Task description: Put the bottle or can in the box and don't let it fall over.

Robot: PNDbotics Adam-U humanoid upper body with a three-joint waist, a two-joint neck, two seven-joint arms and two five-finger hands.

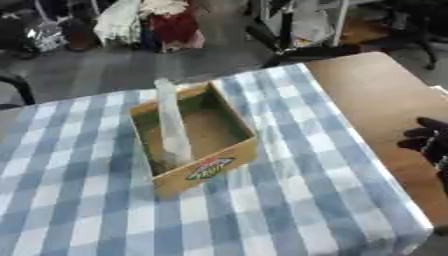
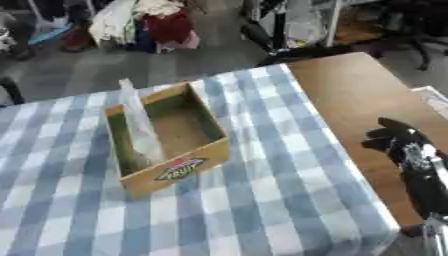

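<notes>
An open cardboard box [image 1: 208, 171] with a green and red logo on its front stands on the blue and white checked cloth [image 1: 289, 200]. Inside it, against the left wall, a tall clear plastic bottle [image 1: 172, 125] stands upright, its top rising above the rim. My right hand [image 2: 398, 137] shows at the right edge over the bare wooden tabletop, well away from the box, fingers slightly bent and holding nothing. My left hand shows in no view.
The checked cloth covers the table's left part; bare brown wood [image 1: 376, 95] lies to the right. Beyond the far edge is a grey floor with clothes, bags and chair legs [image 1: 149, 25].
</notes>
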